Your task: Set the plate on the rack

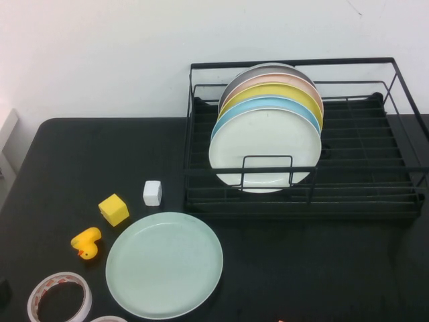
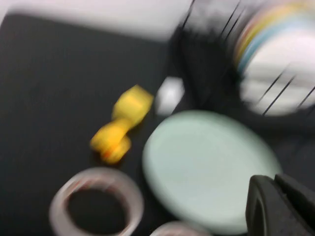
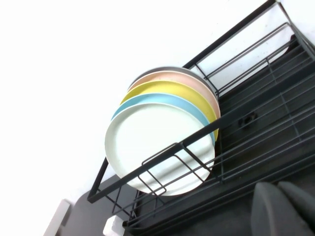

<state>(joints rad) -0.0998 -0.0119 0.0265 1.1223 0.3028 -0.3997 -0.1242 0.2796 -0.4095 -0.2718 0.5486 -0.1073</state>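
The pale mint-green plate (image 1: 164, 264) lies flat on the black table, in front of the left end of the black wire rack (image 1: 375, 194). It also shows in the left wrist view (image 2: 209, 167). My left gripper (image 2: 274, 179) is shut and empty, hovering just past the plate's near edge. My right gripper (image 3: 278, 187) is shut and empty, in front of the rack (image 3: 256, 123), apart from it. Neither gripper shows in the high view.
Several plates stand upright in the rack's left half, a white one (image 1: 265, 149) in front. A white cube (image 1: 153, 193), a yellow cube (image 1: 113, 209), a yellow rubber duck (image 1: 86, 243) and tape rolls (image 1: 59, 299) lie left of the mint plate.
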